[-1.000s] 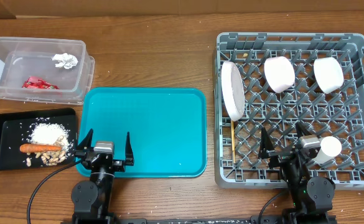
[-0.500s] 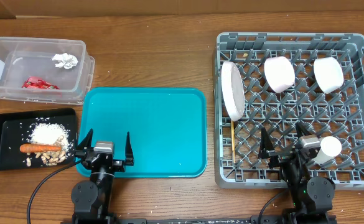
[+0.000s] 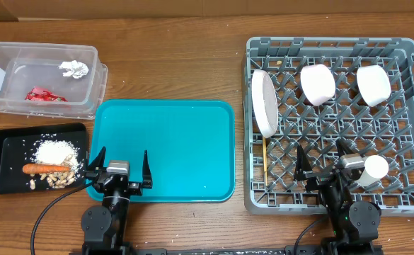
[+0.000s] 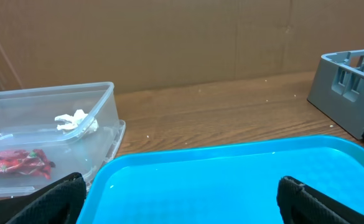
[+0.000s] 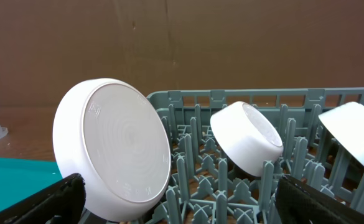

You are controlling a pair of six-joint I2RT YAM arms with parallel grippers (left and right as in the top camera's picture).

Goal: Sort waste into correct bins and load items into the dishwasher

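In the clear tub (image 3: 1, 81) lie a crumpled white tissue (image 3: 73, 68) and a red sauce packet (image 3: 44, 94). The black tray (image 3: 5, 159) holds white rice (image 3: 54, 151), an orange carrot (image 3: 44, 168) and beige scraps (image 3: 54, 180). The grey rack (image 3: 337, 46) carries a plate (image 3: 265, 103) on edge, two bowls (image 3: 317, 83) (image 3: 374, 85), a cup (image 3: 374, 170) and chopsticks (image 3: 265, 159). My left gripper (image 3: 122, 159) hangs open and empty over the teal tray's near edge. Open too, my right gripper (image 3: 322, 157) is over the rack's front, facing the plate (image 5: 116, 149).
The teal serving tray (image 3: 164, 149) lies bare between the bins and the rack. The left wrist view shows the tub (image 4: 104, 102) ahead on the left and the rack's corner (image 4: 350, 87) on the right. Brown wooden table surrounds everything.
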